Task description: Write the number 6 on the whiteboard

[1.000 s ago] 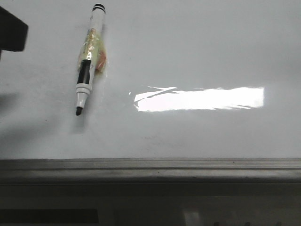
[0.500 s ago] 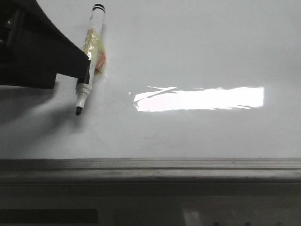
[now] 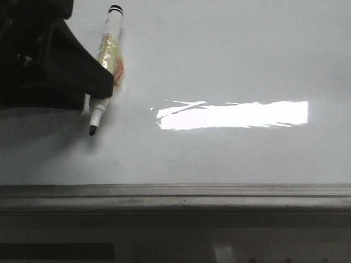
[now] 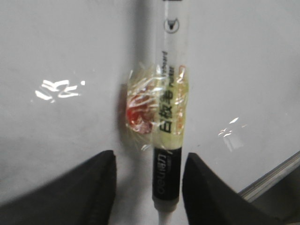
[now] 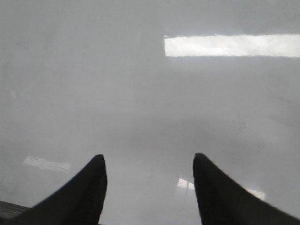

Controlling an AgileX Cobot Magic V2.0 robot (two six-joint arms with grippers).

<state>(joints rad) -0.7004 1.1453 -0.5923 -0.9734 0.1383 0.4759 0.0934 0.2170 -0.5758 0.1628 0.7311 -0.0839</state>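
A white-and-black marker [image 3: 111, 44] with a clear tape wrap lies flat on the whiteboard [image 3: 230, 66], its uncapped tip towards the near frame. My left gripper [image 3: 82, 82] hangs over the marker's lower barrel. In the left wrist view the gripper [image 4: 149, 159] is open, and the black part of the marker [image 4: 167, 187] lies between the fingers, with a gap on each side. My right gripper [image 5: 148, 159] is open and empty over bare whiteboard [image 5: 140, 93]. No number 6 shows on the board.
The board's grey metal frame [image 3: 175, 194] runs along the near edge and also shows in the left wrist view [image 4: 272, 178]. A bright glare strip [image 3: 233, 115] lies on the board to the right of the marker.
My left gripper has come in from the left edge and moved right over the marker's lower barrel. The marker has not moved.
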